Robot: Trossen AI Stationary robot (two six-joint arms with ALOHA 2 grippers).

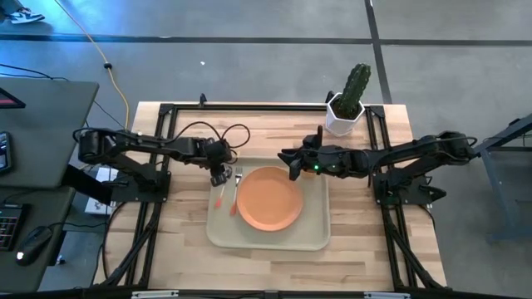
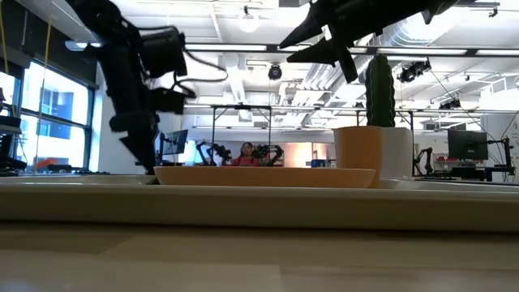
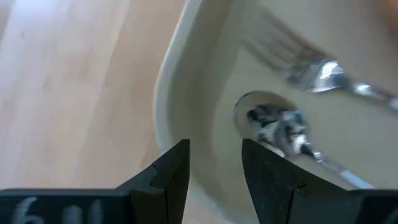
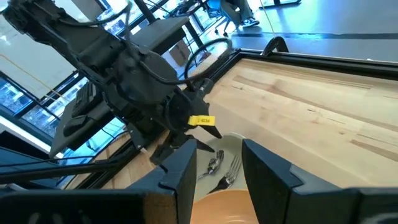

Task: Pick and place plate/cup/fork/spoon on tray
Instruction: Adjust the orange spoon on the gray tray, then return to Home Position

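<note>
Looking down from the high view, I see the tray (image 1: pixel 268 237) in the middle of the table with the plate (image 1: pixel 268 198) lying in it. The fork (image 1: pixel 236 189) and the spoon (image 1: pixel 220 196) lie side by side on the tray's left strip, just beside the plate. My left gripper (image 1: pixel 220 175) hangs over their metal ends; my right gripper (image 1: pixel 293 163) hovers at the plate's far right edge. A cactus pot (image 1: pixel 344 115) stands beyond the tray. I cannot find the cup from above.

At table height, the plate (image 2: pixel 264 174) sits flat on the tray (image 2: pixel 259 203), and the right arm hangs clear above it, while the left reaches down beside it.

Through the left wrist camera, the fingers are parted and empty, with the spoon (image 3: pixel 277 124) bowl and fork (image 3: pixel 311 68) tines below on the tray floor (image 3: pixel 205 81).

Through the right wrist camera, the jaws stand apart, holding nothing.

My judgement: the cutlery is placed, so I should lift the left arm straight up, without dragging the spoon, then find the cup.
</note>
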